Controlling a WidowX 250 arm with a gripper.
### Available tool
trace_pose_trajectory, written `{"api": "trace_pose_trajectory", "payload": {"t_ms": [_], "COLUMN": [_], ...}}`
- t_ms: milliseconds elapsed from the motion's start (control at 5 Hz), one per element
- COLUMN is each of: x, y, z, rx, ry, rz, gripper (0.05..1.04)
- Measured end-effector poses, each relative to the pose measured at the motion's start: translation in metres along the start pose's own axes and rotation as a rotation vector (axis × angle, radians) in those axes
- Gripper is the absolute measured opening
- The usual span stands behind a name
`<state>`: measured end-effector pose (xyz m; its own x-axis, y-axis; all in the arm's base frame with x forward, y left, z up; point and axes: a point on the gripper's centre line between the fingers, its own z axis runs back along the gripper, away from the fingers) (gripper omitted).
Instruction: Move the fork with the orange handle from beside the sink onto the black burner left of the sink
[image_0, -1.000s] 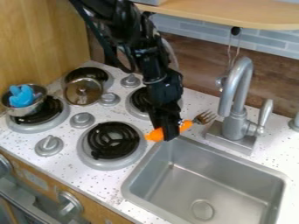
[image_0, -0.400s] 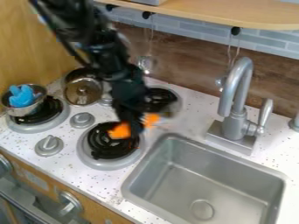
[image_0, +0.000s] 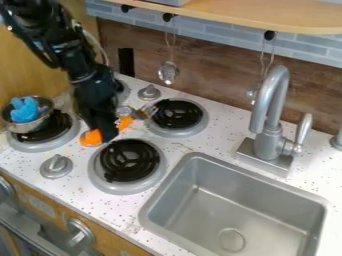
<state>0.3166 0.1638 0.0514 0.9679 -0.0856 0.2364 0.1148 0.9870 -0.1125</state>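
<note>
1. Camera view, tool: I find my gripper (image_0: 103, 132) over the stove part of the counter (image_0: 180, 145), toward its left end. It is pinching a fork (image_0: 124, 123) by the orange handle, which shows on both sides of the black tip.

2. Camera view, fork: the metal head points toward the back right burner (image_0: 177, 116), and in the picture its tines reach that burner's rim. The opposite end of the handle is toward the counter's front edge. I cannot tell how high the fork is above the surface.

3. Camera view, stove: just beside the gripper, on the side toward the front edge, I note the front right burner (image_0: 130, 160), with a black coil in a grey ring. The front left burner (image_0: 45, 145) carries a metal pot (image_0: 44, 123) near the counter's left edge; a blue object (image_0: 25, 110) rests in it. The arm covers part of the back left burner (image_0: 123, 90).

4. Camera view, knobs: one grey knob (image_0: 57, 166) is near the front edge and another knob (image_0: 148, 92) is near the back edge.

5. Camera view, sink side: the metal sink (image_0: 267, 220) is set into the counter to the right of the burners. A grey faucet (image_0: 267, 107) is mounted behind it, toward the back edge.

6. Camera view, wall: a metal utensil (image_0: 168, 72) hangs from a hook under the wooden shelf (image_0: 247, 12).
</note>
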Motion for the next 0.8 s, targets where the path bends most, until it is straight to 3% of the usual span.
{"api": "trace_pose_trajectory", "payload": {"t_ms": [400,800], "x": [-0.013,-0.028], "y": [-0.004,-0.004], "z": [-0.016,-0.048], "rx": [-0.063,-0.072], "ry": [0.039,0.123], "rz": [-0.042,-0.037], "gripper": [0.459,0.459]}}
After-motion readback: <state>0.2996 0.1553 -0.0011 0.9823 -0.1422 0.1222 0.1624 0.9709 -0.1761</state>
